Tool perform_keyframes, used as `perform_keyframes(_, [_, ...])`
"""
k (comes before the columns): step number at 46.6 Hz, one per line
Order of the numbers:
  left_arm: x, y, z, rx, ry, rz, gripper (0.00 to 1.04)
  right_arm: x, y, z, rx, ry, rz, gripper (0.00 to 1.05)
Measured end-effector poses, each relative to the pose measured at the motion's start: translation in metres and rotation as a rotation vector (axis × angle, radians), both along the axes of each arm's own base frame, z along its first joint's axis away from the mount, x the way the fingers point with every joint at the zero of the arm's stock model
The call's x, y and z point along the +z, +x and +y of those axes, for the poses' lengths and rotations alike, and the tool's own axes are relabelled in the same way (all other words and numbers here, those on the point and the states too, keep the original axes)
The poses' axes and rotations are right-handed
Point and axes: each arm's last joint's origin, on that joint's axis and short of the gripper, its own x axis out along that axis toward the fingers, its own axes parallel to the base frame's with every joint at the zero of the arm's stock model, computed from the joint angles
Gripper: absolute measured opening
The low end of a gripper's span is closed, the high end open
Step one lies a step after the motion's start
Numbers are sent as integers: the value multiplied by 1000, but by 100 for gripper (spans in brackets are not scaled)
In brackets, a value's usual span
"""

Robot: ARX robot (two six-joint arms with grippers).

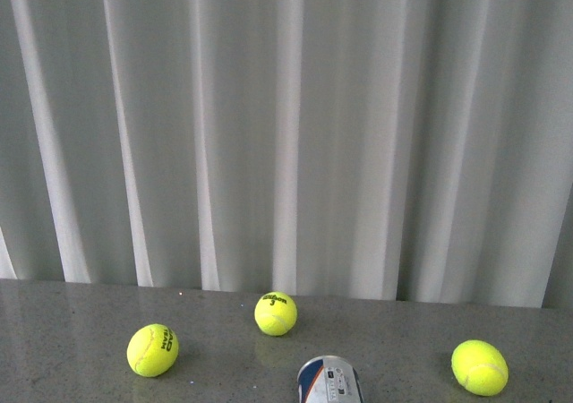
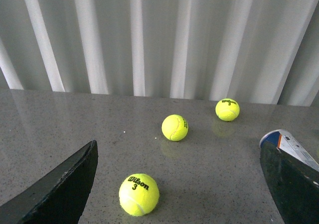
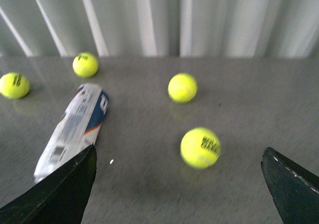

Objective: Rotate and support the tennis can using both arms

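Note:
The tennis can (image 1: 329,381) lies on its side on the grey table, its end showing at the bottom edge of the front view. In the right wrist view the whole can (image 3: 75,127) lies at an angle, label up, next to one finger (image 3: 60,194). In the left wrist view only its end (image 2: 289,144) shows behind one finger (image 2: 291,189). My left gripper (image 2: 179,194) is open and empty, with a tennis ball (image 2: 139,194) on the table between its fingers. My right gripper (image 3: 179,194) is open and empty above the table. Neither arm shows in the front view.
Three tennis balls lie on the table in the front view: one left (image 1: 152,349), one in the middle (image 1: 276,313), one right (image 1: 479,367). Several balls show in the right wrist view, the nearest (image 3: 200,147) between the fingers. A white curtain (image 1: 286,125) hangs behind the table.

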Motion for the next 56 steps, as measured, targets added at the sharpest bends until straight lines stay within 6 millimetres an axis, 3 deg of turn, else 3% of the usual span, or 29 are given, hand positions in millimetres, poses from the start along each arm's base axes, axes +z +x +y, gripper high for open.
perform_keyframes(5, [0,0,0,0,0,0,98,22,25,0,1,85,113,98])
perform_keyframes(8, [0,0,0,0,0,0,98,36,51,7,8,123,180,98])
perform_keyframes(14, [0,0,0,0,0,0,98,41,95,26,38,151,316,98])
perform_keyframes(23, [0,0,0,0,0,0,98,19,152,67,99,145,545,98])
perform_keyframes(31, [0,0,0,0,0,0,98,6,187,95,133,137,641,98])
perform_keyframes(46, [0,0,0,0,0,0,98,-24,233,134,139,132,752,98])
perform_keyframes(56, [0,0,0,0,0,0,98,-50,253,146,124,136,808,98])
